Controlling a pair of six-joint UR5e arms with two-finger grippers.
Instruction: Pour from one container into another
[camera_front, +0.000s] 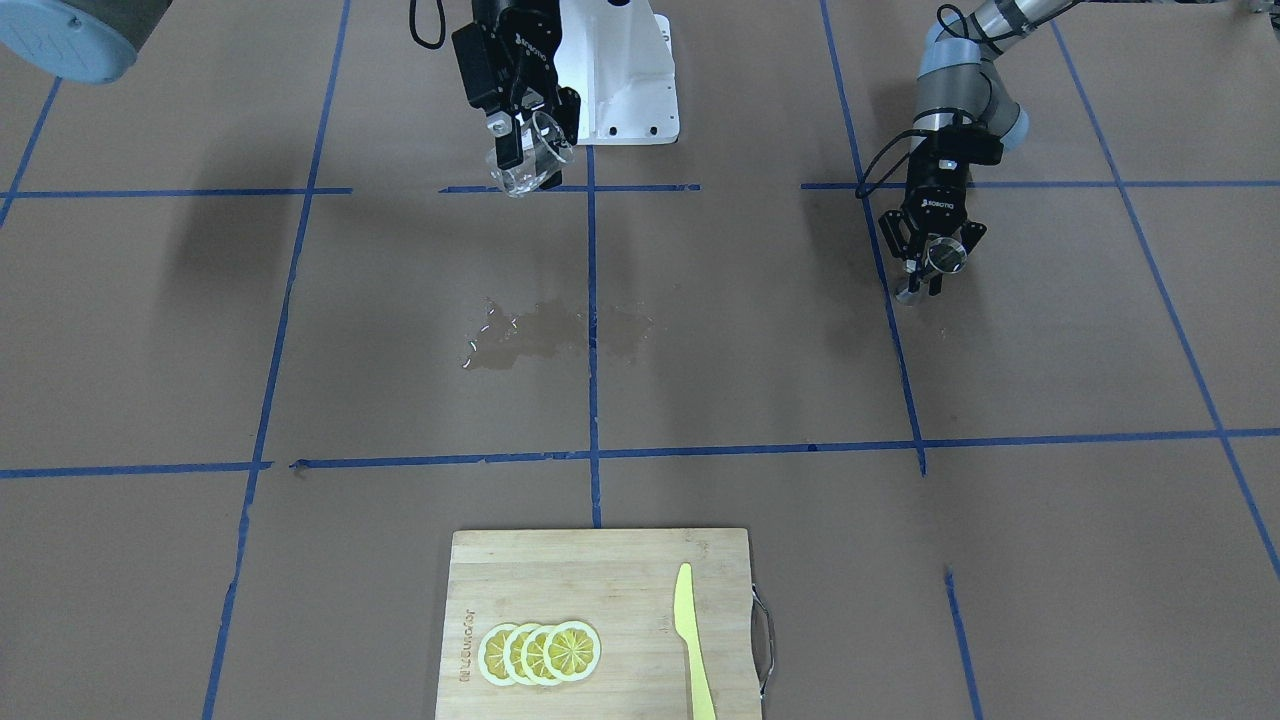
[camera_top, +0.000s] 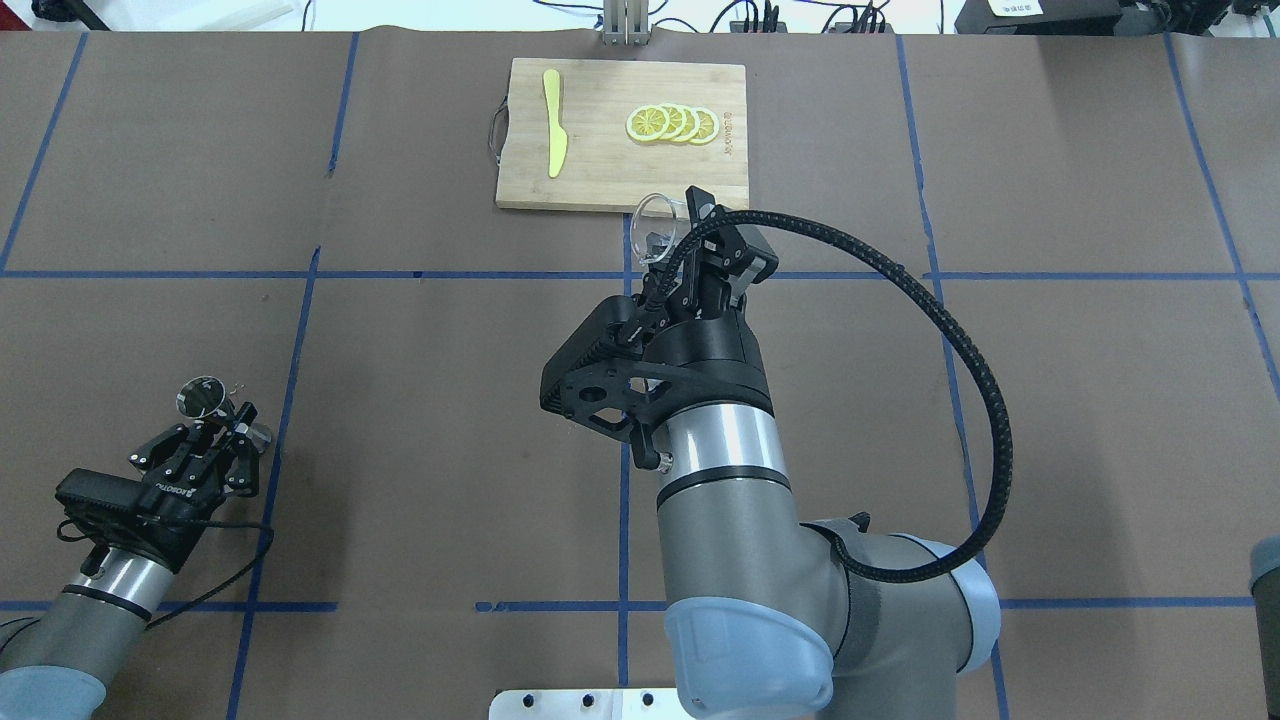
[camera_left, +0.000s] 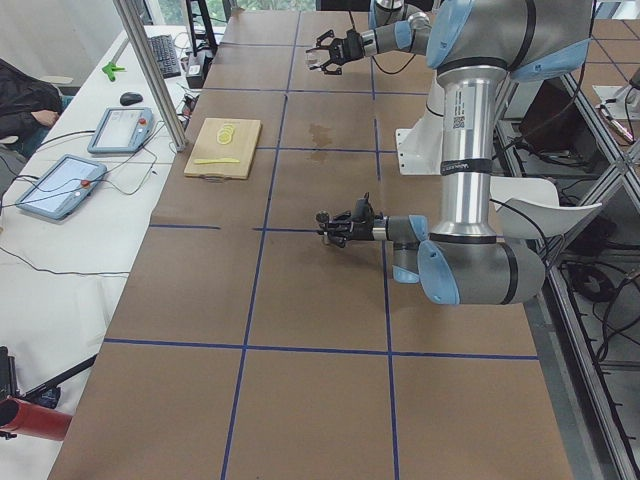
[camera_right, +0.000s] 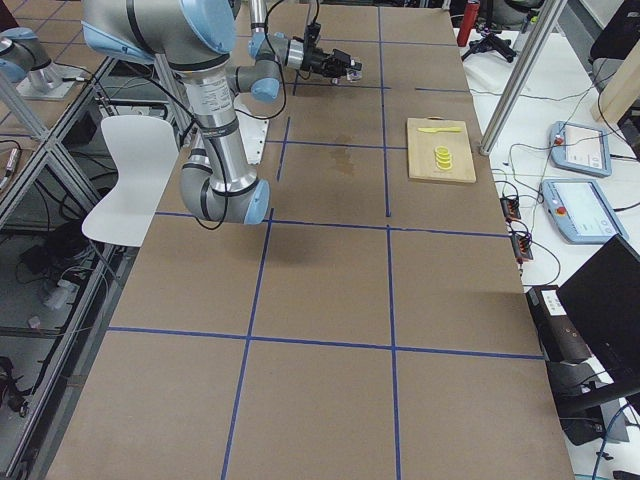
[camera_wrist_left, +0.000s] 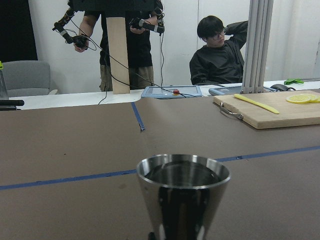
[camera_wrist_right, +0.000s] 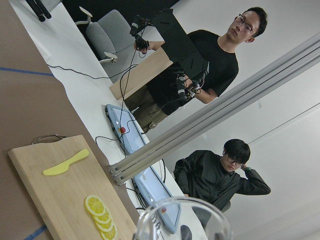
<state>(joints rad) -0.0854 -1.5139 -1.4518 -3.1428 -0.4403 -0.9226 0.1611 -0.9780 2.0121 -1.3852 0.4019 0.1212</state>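
2 silver-grey arms (camera_top: 725, 450), pale-blue joint caps (camera_top: 750, 640), braided black cable (camera_top: 1002, 440), white base (camera_front: 620, 80), black wrists (camera_top: 690, 350).

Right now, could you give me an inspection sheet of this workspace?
Surface: brown paper-covered table with a blue tape grid; wet patch near the centre.
Job's things: small clear glass beaker, tilted; shiny steel hourglass jigger, far from it.
Clutter: wooden cutting board with lemon slices and a yellow plastic knife.
Grippers: right gripper shut on the beaker; left gripper shut on the jigger.
Cables: black corrugated hose loops off the right arm.
Surroundings: standing person, seated person, touchscreen pendants.
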